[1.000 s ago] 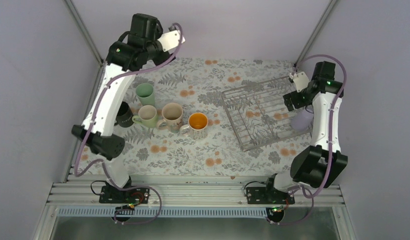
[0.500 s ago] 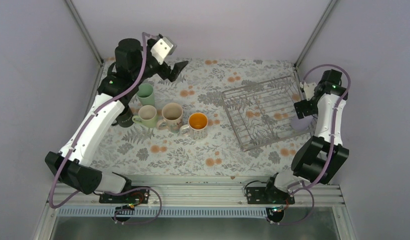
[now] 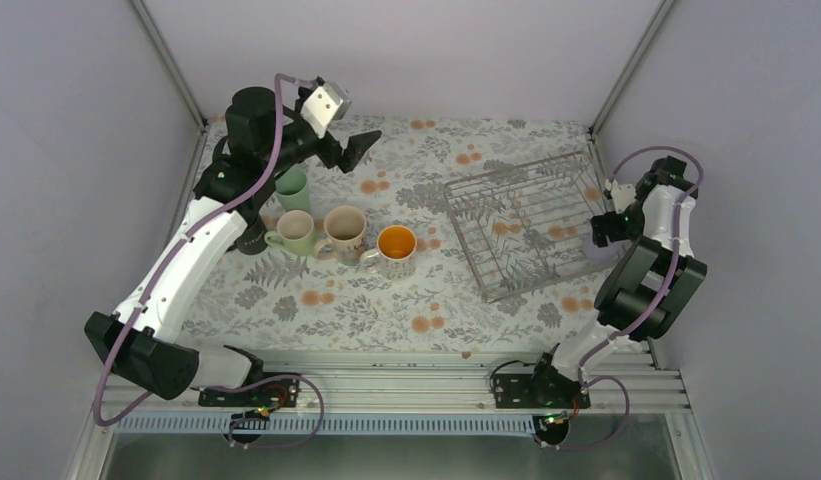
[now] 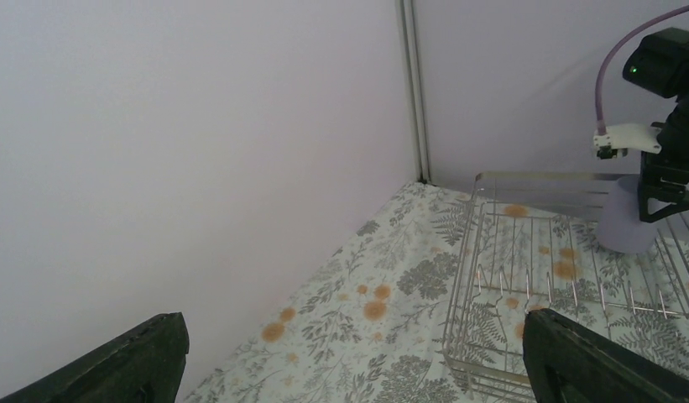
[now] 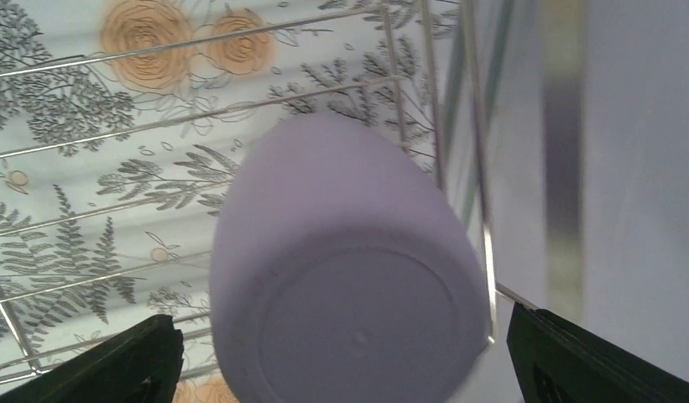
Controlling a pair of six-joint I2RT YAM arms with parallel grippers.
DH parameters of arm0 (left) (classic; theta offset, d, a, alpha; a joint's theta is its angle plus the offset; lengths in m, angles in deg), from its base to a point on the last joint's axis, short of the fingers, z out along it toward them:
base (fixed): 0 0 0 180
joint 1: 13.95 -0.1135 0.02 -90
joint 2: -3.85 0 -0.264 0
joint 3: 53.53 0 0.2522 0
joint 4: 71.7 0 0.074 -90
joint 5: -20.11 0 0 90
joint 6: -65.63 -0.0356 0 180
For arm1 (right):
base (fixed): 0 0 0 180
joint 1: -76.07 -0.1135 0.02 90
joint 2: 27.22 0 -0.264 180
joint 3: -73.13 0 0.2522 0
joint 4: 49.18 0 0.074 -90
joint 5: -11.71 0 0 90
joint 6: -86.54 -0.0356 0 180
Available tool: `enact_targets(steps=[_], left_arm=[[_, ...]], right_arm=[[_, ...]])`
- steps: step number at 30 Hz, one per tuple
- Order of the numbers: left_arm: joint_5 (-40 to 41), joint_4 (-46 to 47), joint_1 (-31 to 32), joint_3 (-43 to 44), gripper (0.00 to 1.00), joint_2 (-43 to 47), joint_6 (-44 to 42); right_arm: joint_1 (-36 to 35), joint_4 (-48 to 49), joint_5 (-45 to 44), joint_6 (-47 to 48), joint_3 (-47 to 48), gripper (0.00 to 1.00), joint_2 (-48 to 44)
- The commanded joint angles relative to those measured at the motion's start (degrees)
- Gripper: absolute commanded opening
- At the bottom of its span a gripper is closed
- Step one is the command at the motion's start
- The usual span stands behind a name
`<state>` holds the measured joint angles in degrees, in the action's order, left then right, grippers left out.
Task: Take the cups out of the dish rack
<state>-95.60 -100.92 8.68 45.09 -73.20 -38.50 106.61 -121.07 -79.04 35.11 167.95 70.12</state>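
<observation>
The last one left in the dish rack (image 3: 516, 168) is the lavender cup (image 5: 349, 277), and it sits right between the spread fingers of the right gripper (image 5: 349, 361). One black finger stands off to either side and neither pad touches it, as far as I can tell. The cup is mouth-down on the wires. Its flat base faces back up toward the wrist, so its long axis runs in line with the fingers rather than across them. From here I'd judge the jaws need only go further along the cup and close on its sides.

The left gripper (image 4: 357, 361) is also wide open and holding nothing. The cup is far ahead of it, across the whole rack, so the right arm is plainly the nearer.

The right wrist view shows the base and the gap on each side, but not how far down the fingers reach. The left wrist view shows the cup from the side, tapering upward, at the rack's far end
</observation>
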Motion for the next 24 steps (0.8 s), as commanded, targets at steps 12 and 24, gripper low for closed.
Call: enact_targets(steps=[12, 24], left_arm=[[-3.0, 2.4, -0.1, -2.9, 0.98, 1.9, -0.2], [-13.8, 4.3, -0.7, -2.4, 0.99, 0.2, 6.7]], right_arm=[[0.6, -1.4, 8.0, 0.2, 3.0, 0.52, 5.8], [-2.2, -14.9, 24.4, 0.2, 21.5, 0.24, -0.9]])
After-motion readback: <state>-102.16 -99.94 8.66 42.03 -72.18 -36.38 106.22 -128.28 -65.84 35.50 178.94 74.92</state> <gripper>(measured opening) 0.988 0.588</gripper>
